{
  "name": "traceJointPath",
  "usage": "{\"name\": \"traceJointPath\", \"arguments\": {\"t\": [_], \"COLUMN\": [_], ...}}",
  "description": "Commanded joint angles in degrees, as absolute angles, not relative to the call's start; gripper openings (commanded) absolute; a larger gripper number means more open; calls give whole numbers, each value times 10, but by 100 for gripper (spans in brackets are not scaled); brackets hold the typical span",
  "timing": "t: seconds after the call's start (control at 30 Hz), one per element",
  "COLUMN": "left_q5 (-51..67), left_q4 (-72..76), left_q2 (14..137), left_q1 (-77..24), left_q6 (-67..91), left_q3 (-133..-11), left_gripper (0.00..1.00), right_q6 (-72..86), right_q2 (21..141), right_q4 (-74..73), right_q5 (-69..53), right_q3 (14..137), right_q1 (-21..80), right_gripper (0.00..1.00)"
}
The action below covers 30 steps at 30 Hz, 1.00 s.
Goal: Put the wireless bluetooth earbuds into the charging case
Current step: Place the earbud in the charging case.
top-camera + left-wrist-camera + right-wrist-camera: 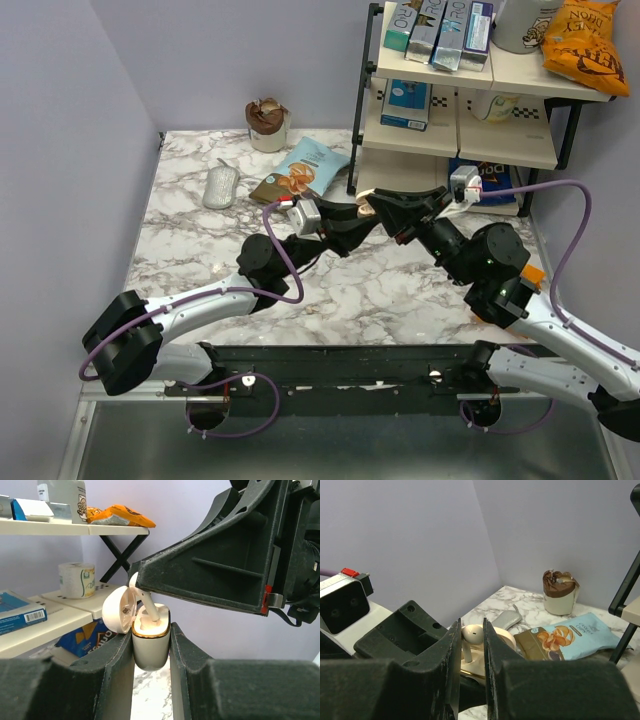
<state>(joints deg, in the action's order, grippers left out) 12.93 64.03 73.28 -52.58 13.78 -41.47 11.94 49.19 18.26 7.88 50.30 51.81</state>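
Observation:
My left gripper [150, 633] is shut on the charging case [150, 647], a small white case with a gold rim. It holds the case upright above the table, with the round lid [118, 611] swung open to the left. My right gripper [471, 626] is shut on the rounded head of one whitish earbud [473, 635]. The earbud's stem [151, 611] points down into the open top of the case [474, 664]. In the top view both grippers [368, 214] meet tip to tip above the middle of the table, with the case partly showing between them.
A grey oval pouch [221, 186], a blue-and-brown snack bag [303, 170] and a paper cup [267, 125] lie at the back of the marble table [400, 290]. A black-framed shelf [450, 135] with boxes and packets stands at the back right, close to the grippers.

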Motion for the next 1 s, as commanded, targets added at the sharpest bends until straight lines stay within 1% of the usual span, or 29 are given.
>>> {"name": "traceJointPath", "arguments": {"t": [0.0, 0.6, 0.97], "left_q5": [133, 128, 139], "left_q4": [665, 666, 667], "left_q2": [715, 710, 717], "left_q1": [-527, -527, -527], "left_q6": [127, 123, 139], "left_q3": [-430, -434, -423], "left_gripper": [0, 0, 0], "right_q6": [125, 130, 121], "right_q2": [478, 461, 469], "right_q4": [170, 155, 193], "right_q5": [82, 91, 89], "right_q3": [490, 467, 490], "right_q1": [522, 523, 522], "right_gripper": [1, 1, 1]}}
